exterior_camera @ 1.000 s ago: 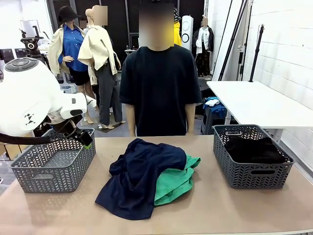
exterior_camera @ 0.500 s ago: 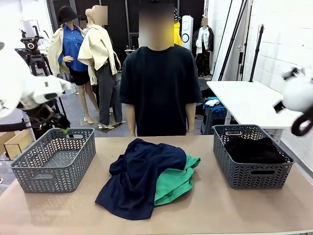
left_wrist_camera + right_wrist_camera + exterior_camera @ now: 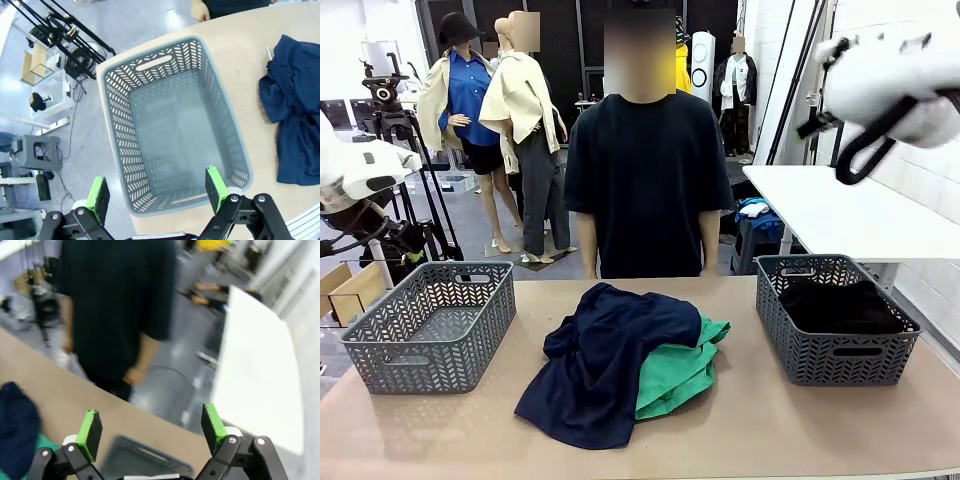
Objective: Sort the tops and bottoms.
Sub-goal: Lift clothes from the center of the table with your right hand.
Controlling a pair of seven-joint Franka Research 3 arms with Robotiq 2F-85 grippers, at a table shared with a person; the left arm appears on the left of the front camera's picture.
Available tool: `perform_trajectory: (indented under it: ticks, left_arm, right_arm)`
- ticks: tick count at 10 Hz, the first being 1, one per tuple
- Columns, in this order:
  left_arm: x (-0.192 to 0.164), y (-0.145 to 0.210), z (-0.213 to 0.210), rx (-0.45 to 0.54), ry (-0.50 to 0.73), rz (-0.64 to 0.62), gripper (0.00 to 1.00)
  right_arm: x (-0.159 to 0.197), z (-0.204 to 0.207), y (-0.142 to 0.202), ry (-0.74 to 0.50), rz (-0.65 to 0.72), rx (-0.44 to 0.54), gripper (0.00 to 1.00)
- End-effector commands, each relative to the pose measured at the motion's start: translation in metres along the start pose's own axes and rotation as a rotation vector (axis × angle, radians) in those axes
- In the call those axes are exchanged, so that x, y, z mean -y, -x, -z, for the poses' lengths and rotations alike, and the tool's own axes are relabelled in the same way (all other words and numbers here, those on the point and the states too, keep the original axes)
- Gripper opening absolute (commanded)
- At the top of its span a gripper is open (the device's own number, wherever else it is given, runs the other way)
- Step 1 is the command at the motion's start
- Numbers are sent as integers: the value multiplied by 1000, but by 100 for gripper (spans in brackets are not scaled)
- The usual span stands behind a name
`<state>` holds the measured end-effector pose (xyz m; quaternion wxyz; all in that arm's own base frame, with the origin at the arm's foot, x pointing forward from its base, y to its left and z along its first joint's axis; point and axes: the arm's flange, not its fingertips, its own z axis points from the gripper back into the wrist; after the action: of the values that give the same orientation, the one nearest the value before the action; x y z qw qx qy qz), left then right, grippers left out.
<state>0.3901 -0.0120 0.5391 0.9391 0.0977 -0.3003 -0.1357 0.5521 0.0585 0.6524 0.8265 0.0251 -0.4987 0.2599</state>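
A: First entry, nearest the robot's edge?

B: Table (image 3: 800, 430), tan top. One navy garment (image 3: 605, 360), crumpled at the middle, its lower hem towards the near edge. One green garment (image 3: 680, 370), lying partly under the navy one and sticking out on its right side.

A: Containers?

B: Two, grey and perforated, level with the pile and well apart from it. Left basket (image 3: 430, 335): the left wrist view looks straight down into it, with its grey floor in full sight. Right basket (image 3: 835, 320): it holds dark clothing (image 3: 840, 305), heaped nearly to the rim.

A: Tools?

B: Left gripper (image 3: 157, 187): fingers spread wide, nothing between the green pads, hanging high above the near rim of the left basket, with the navy garment off to one side. Left arm (image 3: 355, 175): at the picture's left edge, on the near side of the basket and above it. Right gripper (image 3: 151, 429): fingers likewise spread wide and holding nothing, raised and aimed towards the far side of the table. Right arm (image 3: 890, 70): high in the upper right corner, well above the right basket.

A: Beyond the table?

B: One person (image 3: 645, 180) in a dark T-shirt, standing at the middle of the far edge with arms down at the sides. One hand (image 3: 132, 376) hangs just past the table's far rim. Farther right, a white side table (image 3: 850, 210).
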Motion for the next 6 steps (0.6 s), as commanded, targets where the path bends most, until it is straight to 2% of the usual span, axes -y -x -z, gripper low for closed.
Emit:
perform_trajectory:
  ticks: [1, 2, 4, 6]
  left_arm:
    - [4, -3, -2, 7, -2, 11, 100]
    - [4, -3, -2, 7, -2, 11, 100]
    - [4, -3, -2, 7, -2, 11, 100]
    - [4, -3, -2, 7, -2, 11, 100]
  right_arm:
    - [3, 12, -3, -263, -80, 33, 100]
    - [-23, 19, -11, -348, -110, 40, 100]
    - [-80, 42, -8, -511, -199, -20, 100]
    - [-132, 77, 10, -649, -265, -146, 100]
